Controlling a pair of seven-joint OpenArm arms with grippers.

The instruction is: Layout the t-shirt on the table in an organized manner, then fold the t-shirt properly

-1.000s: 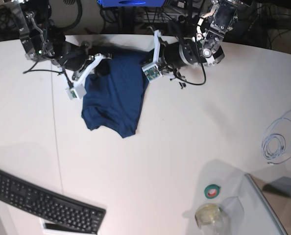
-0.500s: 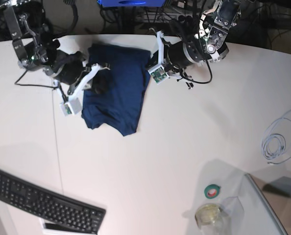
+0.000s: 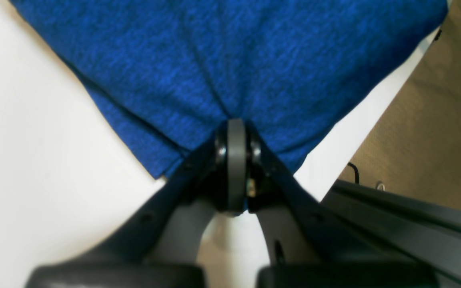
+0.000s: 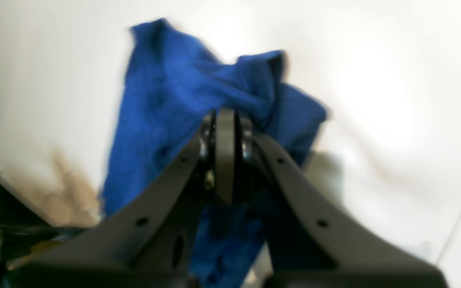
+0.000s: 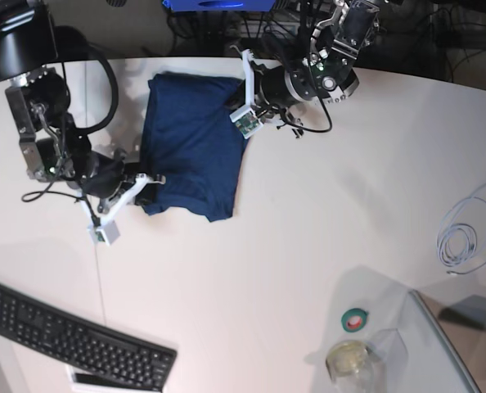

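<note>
While both grippers are at its edges, the t-shirt point(image 5: 192, 141) lies folded at the table's point(image 5: 308, 237) far side.
Left gripper point(image 3: 232, 120) and right gripper point(image 4: 224, 116) are shut against the fabric. Soft, light, limp knit (likely drapes, slides easily); best held at corners. Long axis runs far edge to near.
</note>
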